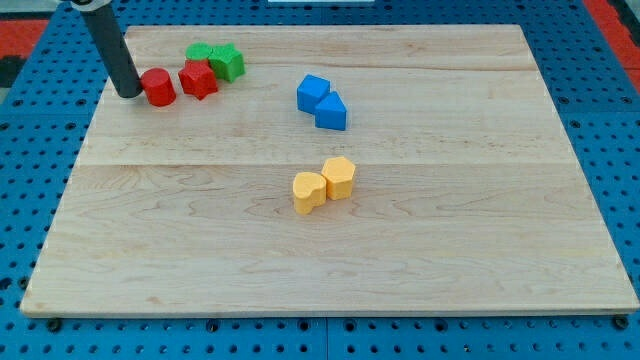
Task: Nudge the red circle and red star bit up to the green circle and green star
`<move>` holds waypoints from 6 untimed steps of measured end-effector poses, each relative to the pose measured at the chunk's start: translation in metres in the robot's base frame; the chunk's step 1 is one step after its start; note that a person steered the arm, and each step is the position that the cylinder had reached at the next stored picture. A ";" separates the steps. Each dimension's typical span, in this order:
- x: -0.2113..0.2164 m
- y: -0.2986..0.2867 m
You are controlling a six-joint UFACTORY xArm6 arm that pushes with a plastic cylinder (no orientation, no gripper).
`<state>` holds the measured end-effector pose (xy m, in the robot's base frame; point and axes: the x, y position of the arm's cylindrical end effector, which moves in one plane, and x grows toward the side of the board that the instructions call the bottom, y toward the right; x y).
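Note:
The red circle (158,87) and the red star (198,78) sit side by side near the board's top left. The green circle (199,51) lies just above the red star, partly hidden behind it. The green star (227,62) sits to the right of the green circle and touches the red star's upper right. My tip (130,93) rests on the board just left of the red circle, almost touching it. The dark rod rises up and to the left out of the view.
Two blue blocks (321,101) sit together right of the board's top centre. Two yellow blocks (324,184) sit together near the middle. The wooden board (480,250) lies on a blue pegboard; its left edge is close to my tip.

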<state>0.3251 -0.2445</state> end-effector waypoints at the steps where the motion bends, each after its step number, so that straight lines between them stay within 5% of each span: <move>1: 0.000 0.021; 3: -0.007 0.027; 4: 0.042 -0.017; 6: 0.003 0.027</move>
